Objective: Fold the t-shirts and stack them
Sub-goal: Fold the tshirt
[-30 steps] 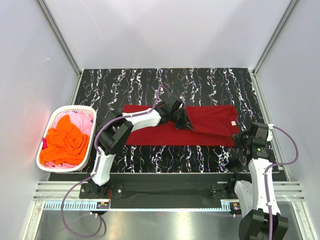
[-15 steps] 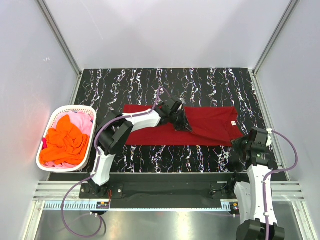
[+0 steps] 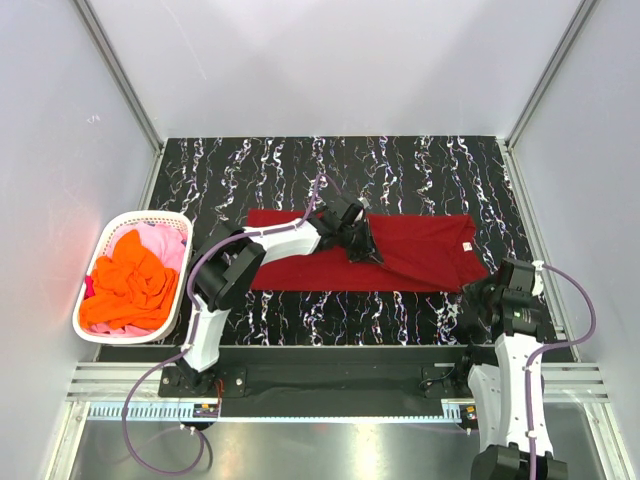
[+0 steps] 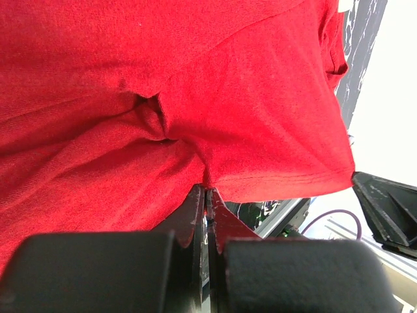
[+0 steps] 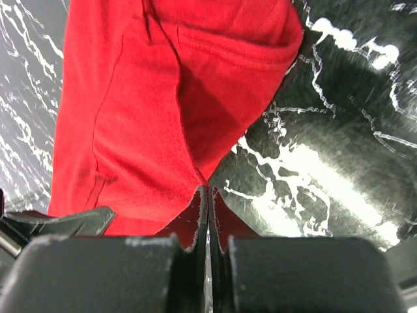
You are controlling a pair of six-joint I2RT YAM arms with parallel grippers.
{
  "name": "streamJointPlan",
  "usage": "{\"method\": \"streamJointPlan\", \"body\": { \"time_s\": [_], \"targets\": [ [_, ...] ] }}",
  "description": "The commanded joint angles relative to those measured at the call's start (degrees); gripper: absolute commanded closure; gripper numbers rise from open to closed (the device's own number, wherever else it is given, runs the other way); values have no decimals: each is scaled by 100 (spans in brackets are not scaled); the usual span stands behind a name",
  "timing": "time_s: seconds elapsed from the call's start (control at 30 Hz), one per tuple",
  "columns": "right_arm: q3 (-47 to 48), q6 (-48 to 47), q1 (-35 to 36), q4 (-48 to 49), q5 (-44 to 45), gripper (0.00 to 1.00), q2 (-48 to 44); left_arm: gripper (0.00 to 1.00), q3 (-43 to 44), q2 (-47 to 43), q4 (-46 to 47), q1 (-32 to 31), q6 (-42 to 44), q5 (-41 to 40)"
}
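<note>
Top external view: the dark marbled bench (image 3: 420, 170) carries the dark red t-shirt (image 3: 420, 255), which lies as a long band across its middle. It is mostly flat but puckers where it is held. At the left edge sits a white basket (image 3: 110, 225) with an orange t-shirt (image 3: 130, 285) heaped over a pink t-shirt (image 3: 165, 240); both are unfolded.

The left claw (image 4: 207, 190) is clamped tight on a small ridge of red cloth near the middle of the shirt, and wrinkles run out from the pinch. The right claw (image 5: 207, 189) is also closed, nipping the shirt's near right corner just off the bench surface, with a seamed edge running up from its tips.

This looks like an early fold or a straightening pull, and stacking is still far off. To do it well, I would move both claws together, so the cloth between them stays lightly taut and neither sags nor stretches. Keep them low, so the free part does not drag and bunch. Lay the held edge square onto the band before letting go. The left claw's pinch is thin, so a sharp tug could slip it.

A small white tag (image 3: 466, 243) sits at the right end of the shirt. Nothing on it can be read, and no other writing shows.
</note>
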Motion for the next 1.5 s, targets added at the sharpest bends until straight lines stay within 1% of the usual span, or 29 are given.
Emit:
{"method": "streamJointPlan", "body": {
  "time_s": [0.0, 0.07, 0.2, 0.27, 0.3, 0.43, 0.5, 0.53, 0.57, 0.7, 0.77, 0.8, 0.93, 1.0, 1.1, 1.13, 1.17, 1.2, 1.27, 1.47],
  "targets": [
    [-15, -144, 7, 274, 614, 100, -23, 100, 111, -235, -73, 15, 188, -57],
    [-33, -179, 7, 626, 546, 100, 161, 100, 129, -218, -108, 15, 205, -84],
    [142, -275, 7, 856, 502, 100, 880, 100, 94, -253, -179, 23, 179, -101],
    [213, -407, 7, 996, 467, 100, 1022, 100, 59, -270, -188, -3, 135, -84],
    [213, -434, 7, 1006, 197, 100, 1067, 100, 33, -270, -179, -20, 118, -75],
    [82, -434, 7, 1015, 159, 100, 1050, 100, -81, -288, -188, -73, 82, -22],
    [64, -443, 7, 1023, 168, 100, 1006, 97, -117, -270, -196, -82, 65, -57],
    [81, -443, 7, 1067, 185, 100, 997, 94, -91, -253, -214, -82, 56, -49],
    [90, -469, -2, 1093, 203, 100, 1005, 94, -91, -235, -214, -73, 47, -49],
    [327, -653, 7, 1269, 107, 100, 1364, 88, 50, -104, -258, -56, -76, 57],
    [459, -733, 7, 1374, -25, 100, 1567, 90, 103, -51, -293, -56, -59, 31],
    [494, -802, 7, 1427, -60, 100, 1768, 94, 138, -59, -337, -47, -58, 13],
    [722, -1092, 7, 1471, -148, 100, 2182, 97, 226, 2, -416, -3, -67, 13],
    [828, -1224, -2, 1594, -333, 100, 2367, 97, 243, -15, -451, -3, -41, -4],
    [907, -1225, 7, 1700, -430, 100, 2552, 84, 270, -120, -434, -12, 204, -31],
    [951, -1234, 7, 1709, -456, 100, 2587, 79, 287, -138, -451, -20, 432, -5],
    [960, -1234, 7, 1770, -517, 100, 2614, 72, 279, -156, -451, -21, 503, -5],
    [951, -1225, 7, 1796, -552, 100, 2649, 68, 261, -182, -443, -21, 548, 13],
    [890, -1190, 7, 1893, -666, 100, 2675, 65, 287, -174, -364, -47, 697, 74],
    [644, -1067, 7, 2043, -816, 100, 2535, 65, 340, -42, -355, -231, 873, -48]
  ]
}}
